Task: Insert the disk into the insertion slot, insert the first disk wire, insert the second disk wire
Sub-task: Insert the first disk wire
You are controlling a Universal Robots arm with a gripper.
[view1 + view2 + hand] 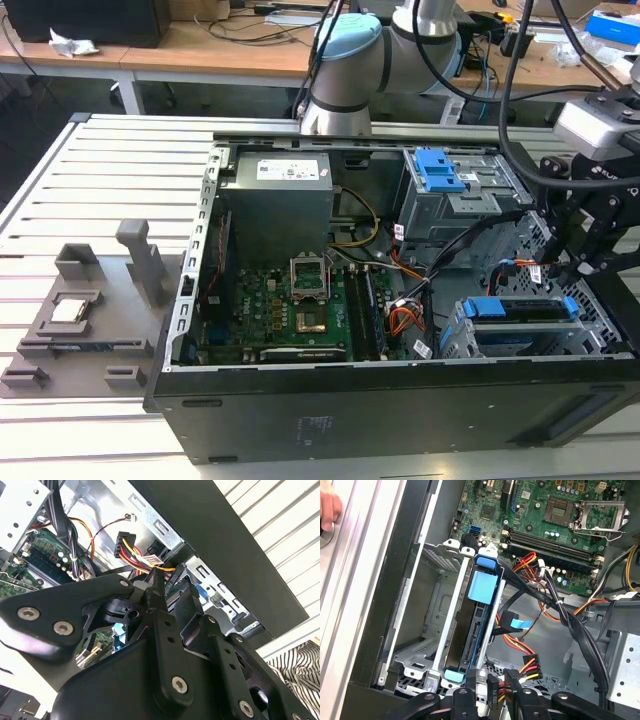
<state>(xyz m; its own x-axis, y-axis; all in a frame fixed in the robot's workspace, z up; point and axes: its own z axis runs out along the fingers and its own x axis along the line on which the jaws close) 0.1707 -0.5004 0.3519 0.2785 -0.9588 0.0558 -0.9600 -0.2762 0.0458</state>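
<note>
The black end effector [491, 686] is open around the small black plastic disk-wire connector [493, 681], likely light, rigid, best gripped by its body.

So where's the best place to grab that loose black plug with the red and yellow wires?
Probably the power plug itself: pinch its hard black body across the broad flat faces, approaching from the side away from the wires, which leave one end and would flex.

The disk [520, 308] is sitting in the insertion slot [455, 342] inside the computer case [400, 420]; the motherboard [280, 310] is lying to the exterior view's left of it.
</note>
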